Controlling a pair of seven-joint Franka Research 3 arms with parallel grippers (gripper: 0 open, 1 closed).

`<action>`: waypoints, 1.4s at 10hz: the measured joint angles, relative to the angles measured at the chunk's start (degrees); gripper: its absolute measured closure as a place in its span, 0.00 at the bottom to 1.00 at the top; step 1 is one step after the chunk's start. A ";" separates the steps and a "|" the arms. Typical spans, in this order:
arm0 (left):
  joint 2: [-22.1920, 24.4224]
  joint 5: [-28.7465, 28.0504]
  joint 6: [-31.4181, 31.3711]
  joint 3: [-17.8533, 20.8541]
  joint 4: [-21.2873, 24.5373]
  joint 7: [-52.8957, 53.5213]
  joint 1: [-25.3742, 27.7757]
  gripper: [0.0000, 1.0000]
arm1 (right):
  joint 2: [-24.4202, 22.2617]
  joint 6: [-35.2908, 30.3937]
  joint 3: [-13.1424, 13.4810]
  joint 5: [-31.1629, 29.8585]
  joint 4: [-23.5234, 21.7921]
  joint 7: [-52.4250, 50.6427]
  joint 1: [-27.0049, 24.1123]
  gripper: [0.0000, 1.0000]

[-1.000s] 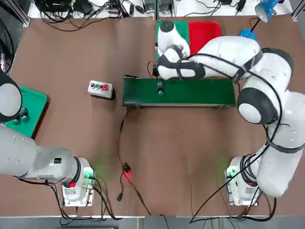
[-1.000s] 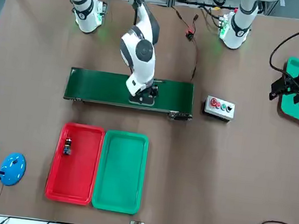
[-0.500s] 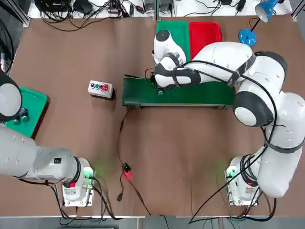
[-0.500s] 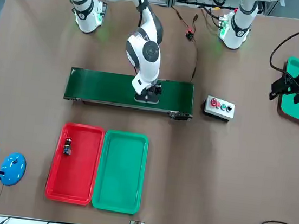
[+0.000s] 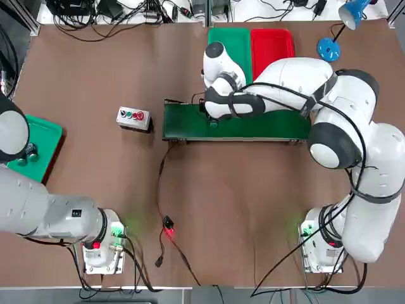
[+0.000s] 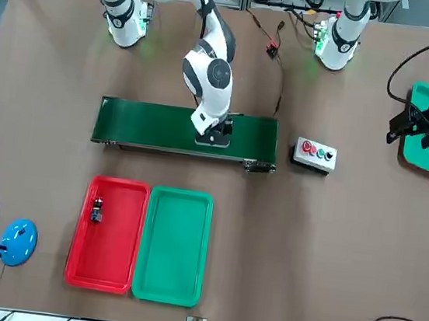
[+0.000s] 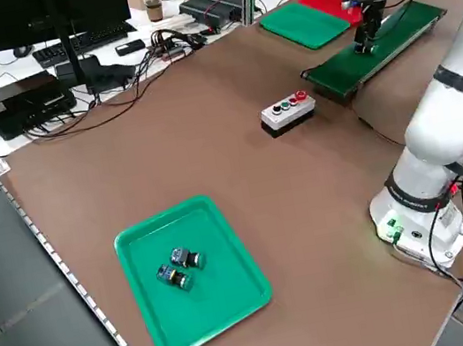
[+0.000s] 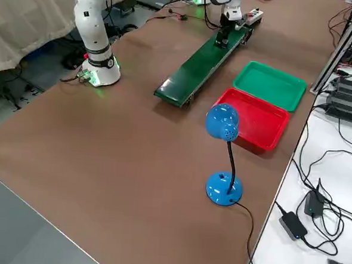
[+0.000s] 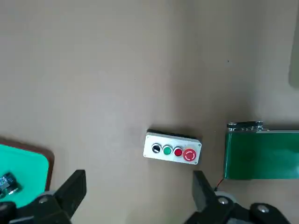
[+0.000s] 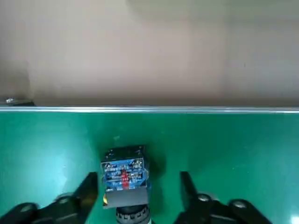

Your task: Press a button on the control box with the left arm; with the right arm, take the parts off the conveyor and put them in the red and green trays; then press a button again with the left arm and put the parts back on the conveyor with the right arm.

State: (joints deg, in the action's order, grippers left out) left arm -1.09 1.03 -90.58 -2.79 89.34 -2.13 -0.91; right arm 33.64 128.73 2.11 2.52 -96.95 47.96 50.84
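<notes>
A small part point(image 10: 124, 177) with a blue label lies on the green conveyor point(image 5: 253, 123) left of its middle. My right gripper point(image 10: 138, 181) is down over it, open, with one finger on each side and gaps to the part. In the front view this gripper point(image 6: 215, 133) hides the part. The red tray point(image 6: 112, 258) holds one small part point(image 6: 96, 209); the green tray point(image 6: 172, 249) beside it holds nothing. The control box point(image 5: 133, 117) sits left of the conveyor. My left gripper point(image 9: 135, 191) hangs open at the table's far left, well short of the control box point(image 9: 172, 150).
A second green tray point(image 7: 187, 279) at the robot's far left holds two small parts point(image 7: 179, 267). A blue desk lamp point(image 8: 222, 153) stands beyond the red tray. A cable with a red plug point(image 5: 168, 228) runs from the conveyor towards the near edge.
My right gripper has shifted a little towards the robot's left along the belt and settled over the part. The left arm has not moved.
</notes>
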 joint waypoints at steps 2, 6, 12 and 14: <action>0.00 0.00 0.00 0.00 0.00 0.00 0.00 0.00 | 0.00 -0.01 0.17 0.04 0.42 1.14 -0.02 0.53; 0.00 0.00 0.00 0.01 0.00 0.00 0.01 0.00 | 0.00 0.00 0.77 0.03 1.61 1.50 -0.78 0.59; -0.09 0.00 0.00 0.01 -0.04 0.00 0.02 0.00 | 1.95 0.23 1.49 -0.73 8.23 -6.90 -16.87 0.59; -0.11 0.00 0.00 -0.01 -0.07 0.00 0.01 0.00 | 6.20 2.48 1.48 -1.57 13.44 -7.24 -20.19 0.59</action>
State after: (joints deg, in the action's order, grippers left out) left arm -1.20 1.03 -90.58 -2.81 89.27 -2.13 -0.90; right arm 39.84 131.21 3.59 0.95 -83.51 40.72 30.65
